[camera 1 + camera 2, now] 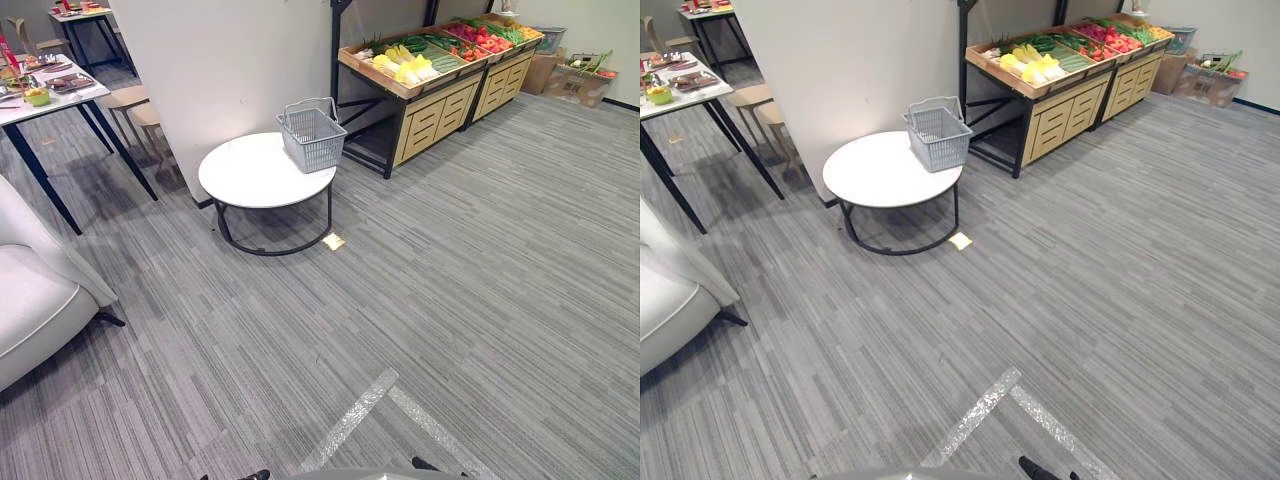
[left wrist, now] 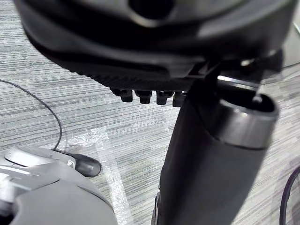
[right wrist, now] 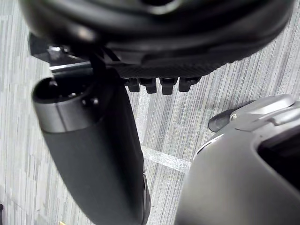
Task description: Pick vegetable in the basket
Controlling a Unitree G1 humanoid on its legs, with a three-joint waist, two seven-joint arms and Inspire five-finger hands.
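resting at the table (image 1: 250, 178) edge, basket (image 1: 312, 140) beyond wide carpet (image 1: 450, 300).

I see a round white table (image 1: 250, 175) on a black frame standing on the grey carpet (image 1: 480, 300), with a small yellowish scrap (image 1: 333, 241), maybe a card, on the floor just beside its right side. A white armchair (image 1: 30, 300) sits near left. A dining table (image 1: 55, 103) and stools (image 1: 125, 98) stand far left by the white partition (image 1: 230, 60), a wooden drawer stand (image 1: 435, 115) far right, and silvery tape strips (image 1: 350, 418) lie on the near floor.
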